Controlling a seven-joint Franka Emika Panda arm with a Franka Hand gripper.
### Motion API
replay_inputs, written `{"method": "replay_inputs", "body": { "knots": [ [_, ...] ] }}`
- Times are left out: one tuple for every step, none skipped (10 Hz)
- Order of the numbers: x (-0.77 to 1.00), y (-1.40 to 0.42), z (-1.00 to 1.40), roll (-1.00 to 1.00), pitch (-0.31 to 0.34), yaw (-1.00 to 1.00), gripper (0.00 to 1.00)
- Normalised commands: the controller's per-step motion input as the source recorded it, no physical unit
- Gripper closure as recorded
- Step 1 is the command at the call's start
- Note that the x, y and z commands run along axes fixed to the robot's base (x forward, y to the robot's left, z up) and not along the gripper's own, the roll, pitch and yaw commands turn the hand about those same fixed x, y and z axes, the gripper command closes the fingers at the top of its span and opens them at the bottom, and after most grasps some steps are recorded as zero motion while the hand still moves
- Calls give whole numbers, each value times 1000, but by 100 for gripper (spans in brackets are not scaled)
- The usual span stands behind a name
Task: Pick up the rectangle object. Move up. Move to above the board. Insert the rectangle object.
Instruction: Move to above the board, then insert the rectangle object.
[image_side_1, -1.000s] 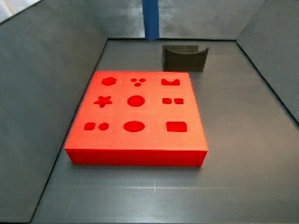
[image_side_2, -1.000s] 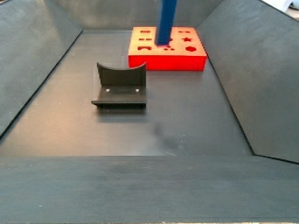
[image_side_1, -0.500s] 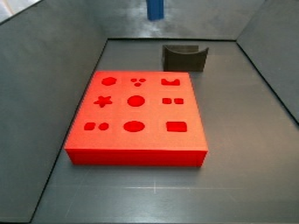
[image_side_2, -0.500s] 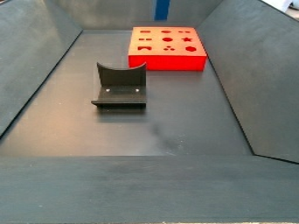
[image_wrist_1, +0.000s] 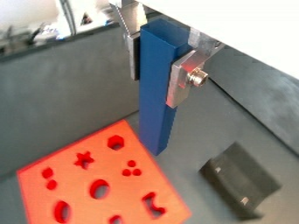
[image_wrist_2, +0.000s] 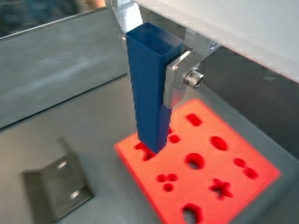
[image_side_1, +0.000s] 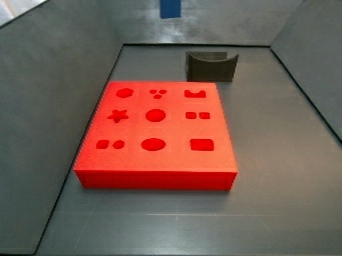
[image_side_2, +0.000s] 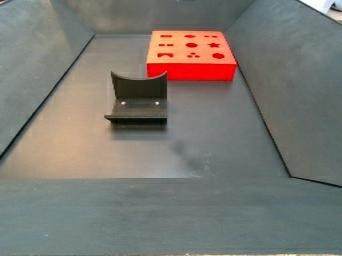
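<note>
The rectangle object (image_wrist_1: 158, 105), a smooth blue bar, hangs upright between the silver fingers (image_wrist_1: 184, 77) of my gripper (image_wrist_1: 156, 63), which is shut on its upper end. It shows the same way in both wrist views (image_wrist_2: 149, 101). Its lower end is high above the floor, over the edge of the board (image_wrist_2: 216, 166). The board is a flat red block with shaped holes (image_wrist_1: 100, 179). In a side view only the bar's lower tip (image_side_1: 170, 8) shows at the top edge, behind the board (image_side_1: 154, 130). In a side view the board (image_side_2: 190, 55) lies at the far end, with bar and gripper out of frame.
The dark fixture (image_side_1: 211, 66) stands on the floor beyond the board's far right corner, and shows nearer the camera from the opposite side (image_side_2: 138, 98). Grey sloping walls (image_side_1: 54, 70) enclose the floor on all sides.
The bar has risen with the gripper. In one side view only its tip is left at the top edge, and it has left the other side view entirely.
</note>
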Motion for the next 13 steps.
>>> {"method": "replay_inputs", "body": {
  "knots": [
    [-67,-1000,230,32,342,-863,100],
    [-25,-1000,243,11,278,-502,100],
    [3,-873,210,-1,248,-364,100],
    [33,-499,124,-5,202,-167,100],
    [55,-173,50,-4,147,-22,100],
    [66,0,-23,0,0,0,100],
    [637,0,-174,0,96,-31,100],
    [651,0,-246,0,83,-31,100],
    [674,-91,-211,37,79,-11,100],
    [609,-191,-211,69,51,0,100],
    [577,-286,-223,90,31,0,100],
    [600,-294,-214,81,33,0,100],
    [637,-289,-217,96,60,0,100]
  ]
}}
